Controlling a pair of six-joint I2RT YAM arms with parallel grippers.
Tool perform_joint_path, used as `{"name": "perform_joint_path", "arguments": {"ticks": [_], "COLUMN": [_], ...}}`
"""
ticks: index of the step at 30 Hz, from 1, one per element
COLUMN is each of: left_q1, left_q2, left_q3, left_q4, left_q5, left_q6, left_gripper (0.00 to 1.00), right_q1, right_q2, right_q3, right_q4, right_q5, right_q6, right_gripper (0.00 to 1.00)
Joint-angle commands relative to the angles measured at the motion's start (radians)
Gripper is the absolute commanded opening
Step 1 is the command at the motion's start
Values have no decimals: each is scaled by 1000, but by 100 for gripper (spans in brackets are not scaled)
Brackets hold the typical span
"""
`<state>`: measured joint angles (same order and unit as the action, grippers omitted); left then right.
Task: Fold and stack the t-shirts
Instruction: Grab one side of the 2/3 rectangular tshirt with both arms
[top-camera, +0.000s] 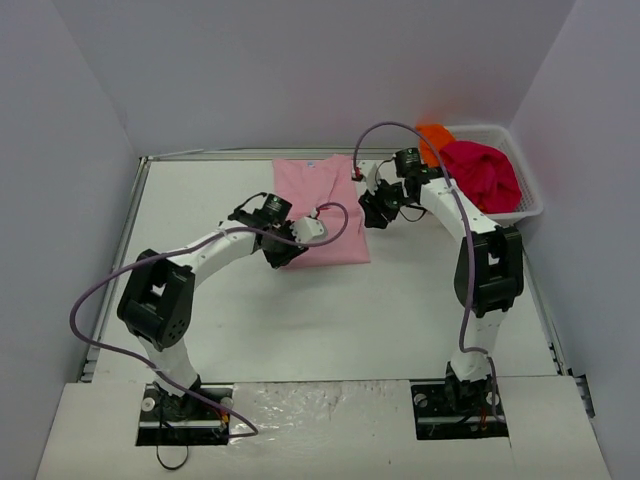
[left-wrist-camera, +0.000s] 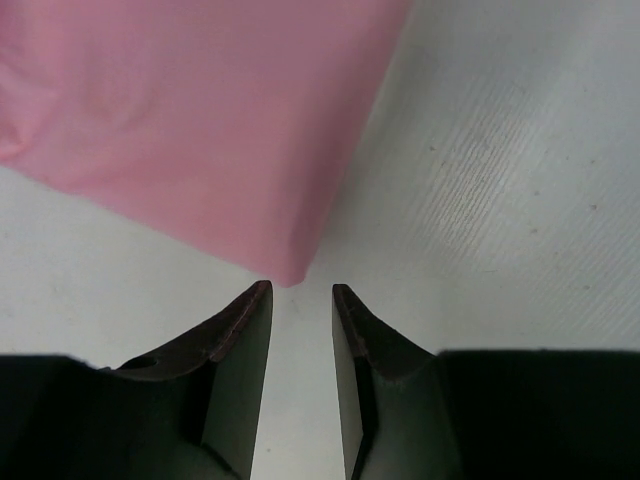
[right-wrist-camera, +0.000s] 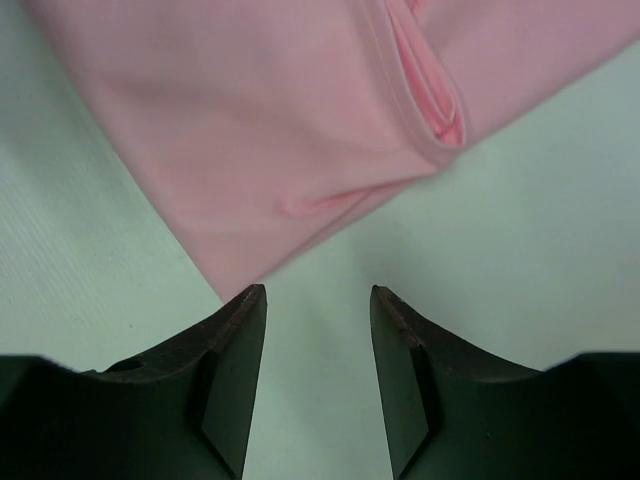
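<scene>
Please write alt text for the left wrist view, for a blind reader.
A corner of the folded light pink t-shirt lies on the white table, just ahead of the left gripper, whose dark fingers stand slightly apart, holding nothing.

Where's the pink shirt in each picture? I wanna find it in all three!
Top external: the pink shirt lies folded near the middle, toward the far side.
Left wrist: it fills the upper left, with one corner pointing down at the middle.
Right wrist: it spreads across the top, with a corner pointing down, left of the middle.
Shared landmark: the white table under the shirt shows in all three.
</scene>
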<state>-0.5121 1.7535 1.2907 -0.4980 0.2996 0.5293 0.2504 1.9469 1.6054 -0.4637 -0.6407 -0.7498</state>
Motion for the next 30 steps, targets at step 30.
{"name": "perform_joint_path", "arguments": {"ticks": [30], "left_q1": [-25], "left_q2": [-51], "left_q3": [-126], "left_q4": [161], "left_q5": [-114], "left_q6": [78], "left_gripper": [32], "right_q1": [-57], "right_q2": [-9], "right_q3": [-52], "right_q4": [-43], "right_q5": [19], "right_q6": [90], "right_gripper": [38]}}
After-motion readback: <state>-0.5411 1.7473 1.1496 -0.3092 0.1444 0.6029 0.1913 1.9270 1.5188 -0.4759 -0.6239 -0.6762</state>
